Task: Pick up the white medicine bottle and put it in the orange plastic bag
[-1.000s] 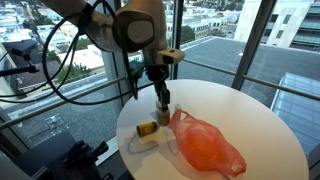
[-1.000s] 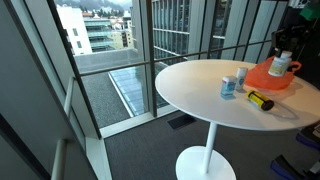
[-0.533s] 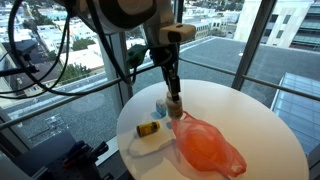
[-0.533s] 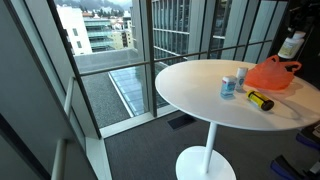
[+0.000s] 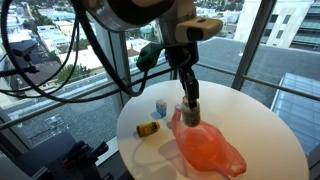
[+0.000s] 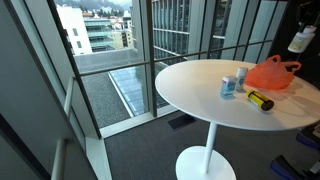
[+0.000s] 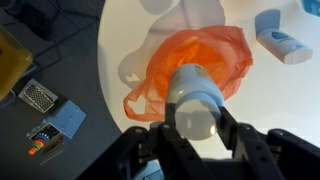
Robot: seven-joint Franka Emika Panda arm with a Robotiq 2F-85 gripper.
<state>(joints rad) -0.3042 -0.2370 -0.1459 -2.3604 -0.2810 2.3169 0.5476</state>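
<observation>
My gripper (image 5: 188,108) is shut on the white medicine bottle (image 5: 190,120) and holds it upright just above the crumpled orange plastic bag (image 5: 205,148) on the round white table (image 5: 265,125). In the wrist view the bottle (image 7: 197,100) sits between the two dark fingers (image 7: 229,120), directly over the bag (image 7: 190,55). In an exterior view the bottle (image 6: 300,40) hangs at the right edge, above and a little right of the bag (image 6: 272,74). I cannot tell whether the bag's mouth is open.
A small blue-and-white bottle (image 5: 161,106) and a yellow item (image 5: 148,129) lie on the table beside the bag. The small bottle also shows in the wrist view (image 7: 283,45). Glass walls with a railing surround the table. Clutter lies on the floor (image 7: 40,100).
My gripper has risen with the white bottle from beside the small blue-and-white bottle and carried it sideways over the orange bag.
</observation>
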